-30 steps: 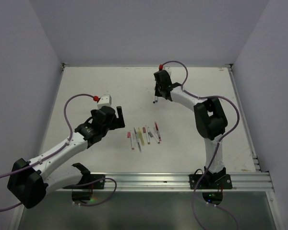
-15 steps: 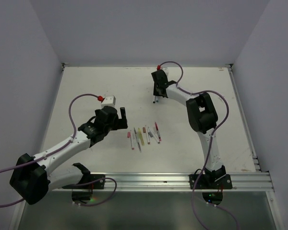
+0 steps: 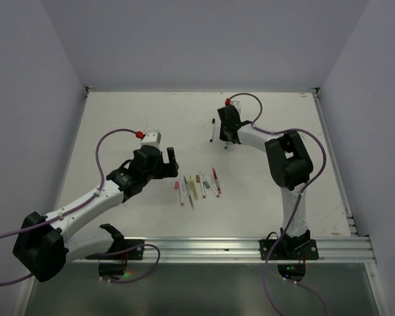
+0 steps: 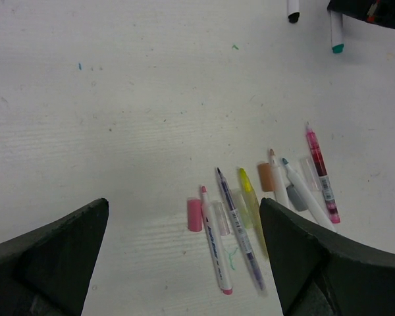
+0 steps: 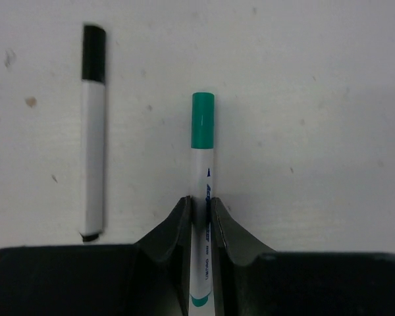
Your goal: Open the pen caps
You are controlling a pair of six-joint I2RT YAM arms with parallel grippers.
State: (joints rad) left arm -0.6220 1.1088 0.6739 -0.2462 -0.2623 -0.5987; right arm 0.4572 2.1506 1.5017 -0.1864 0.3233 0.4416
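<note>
right gripper (image 5: 201, 209) is pinching a slim white-barrelled pen (image 5: 202, 178), short green plastic cap (image 5: 203, 120) on its far end, black-capped white pen (image 5: 93, 135) lying beside it. left gripper (image 3: 170, 158) jaws spread wide, small loose pink plastic cap (image 4: 194, 215) on the table below

Left claw (image 4: 184, 260) spread wide; right claw (image 5: 201, 212) clamped.

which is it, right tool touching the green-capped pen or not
Touching. The right wrist view shows the right tool shut on the pen, both fingers pressed against its white barrel, no gap.
</note>
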